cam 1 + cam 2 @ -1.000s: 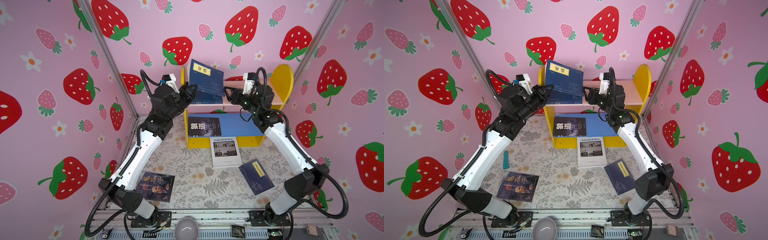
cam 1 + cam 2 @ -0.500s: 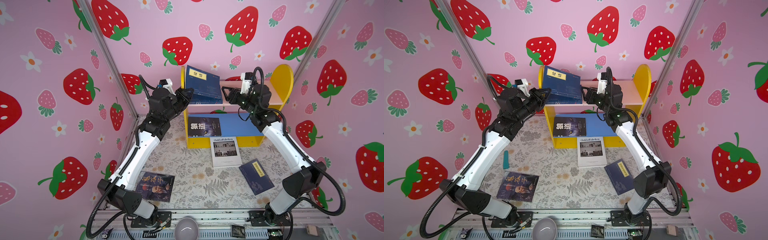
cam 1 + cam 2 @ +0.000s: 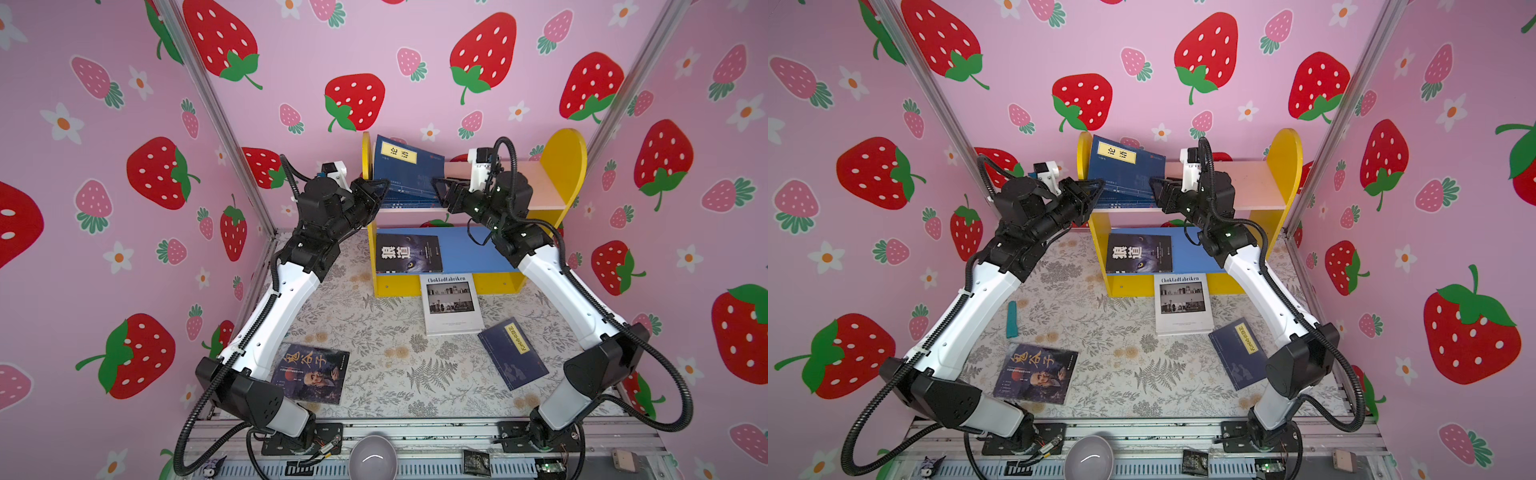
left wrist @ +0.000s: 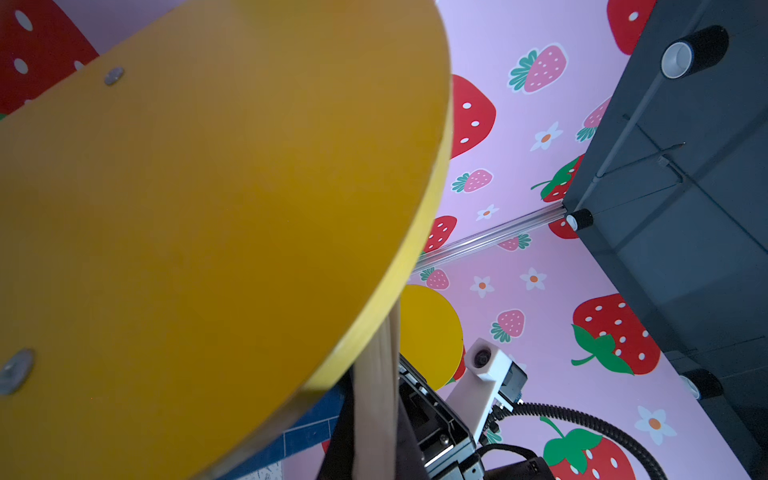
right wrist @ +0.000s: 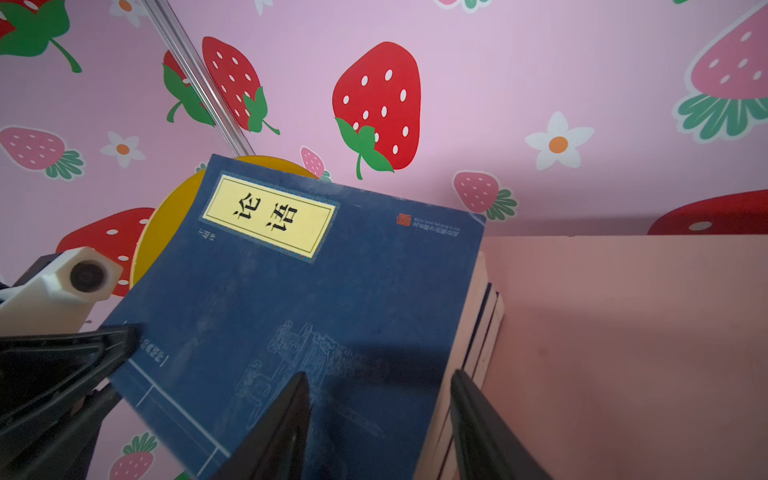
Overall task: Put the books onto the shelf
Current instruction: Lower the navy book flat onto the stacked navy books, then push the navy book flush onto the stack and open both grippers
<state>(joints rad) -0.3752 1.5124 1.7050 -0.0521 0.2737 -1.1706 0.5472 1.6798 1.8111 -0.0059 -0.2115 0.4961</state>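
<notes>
Pinched at 1 corner by the left gripper (image 3: 384, 185), right gripper (image 5: 380, 374) agape beside it, a navy book (image 5: 332, 291) tilted on the shelf's (image 3: 565, 166) pink board (image 5: 623, 332) could be toppled if released askew.

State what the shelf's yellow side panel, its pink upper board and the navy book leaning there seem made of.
Yellow side panel: probably painted or laminated wood board, satin; flush screw heads, paler edge strip.
Pink upper board: likely the same board, matte, faintly smudged.
Navy book: paper softcover, matte and scuffed; cream page edges show.
</notes>
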